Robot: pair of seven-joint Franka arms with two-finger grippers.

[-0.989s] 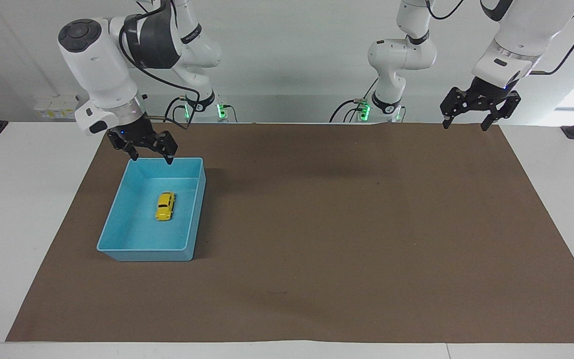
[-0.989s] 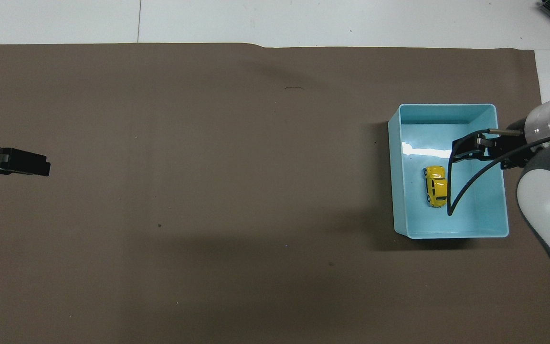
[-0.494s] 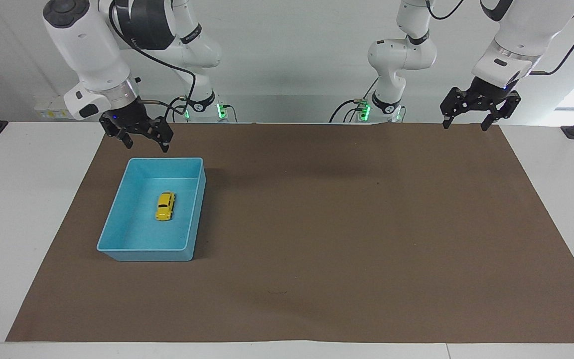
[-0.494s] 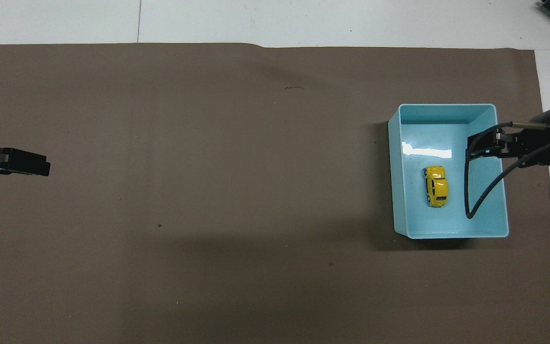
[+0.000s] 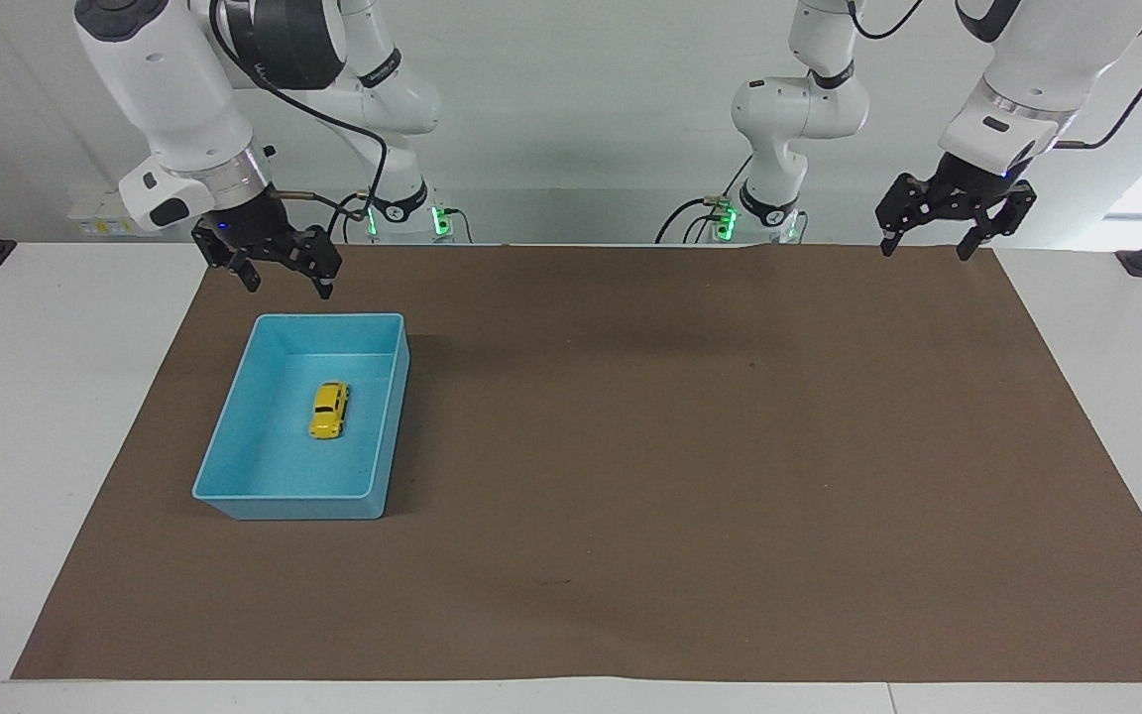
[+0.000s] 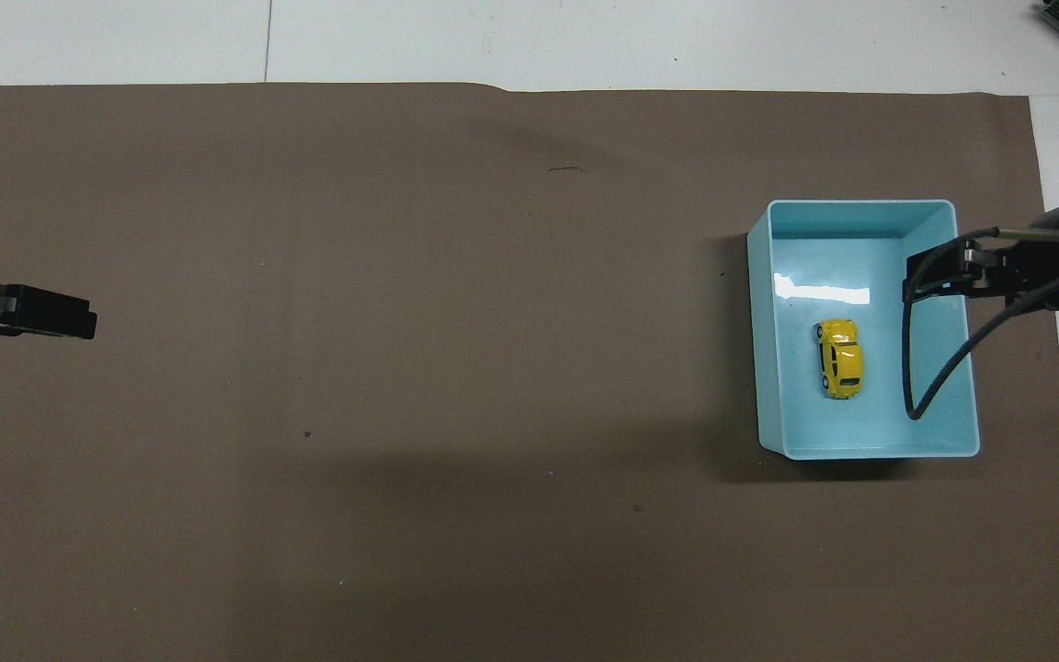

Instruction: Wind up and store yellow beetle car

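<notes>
The yellow beetle car (image 5: 329, 410) lies on the floor of the blue tray (image 5: 284, 506), apart from both grippers. It also shows in the overhead view (image 6: 839, 358), inside the tray (image 6: 860, 221). My right gripper (image 5: 289, 288) is open and empty, raised over the tray's edge; it shows in the overhead view (image 6: 929, 280) over the tray's rim. My left gripper (image 5: 926, 250) is open and empty, and waits raised over the mat's corner at the left arm's end; it shows in the overhead view (image 6: 79, 322).
A brown mat (image 5: 690, 446) covers most of the white table (image 5: 56, 397). The right arm's black cable (image 6: 925, 386) hangs over the tray in the overhead view.
My right gripper has risen from the tray's rim, still open and empty. The car, the tray and the left arm have not moved.
</notes>
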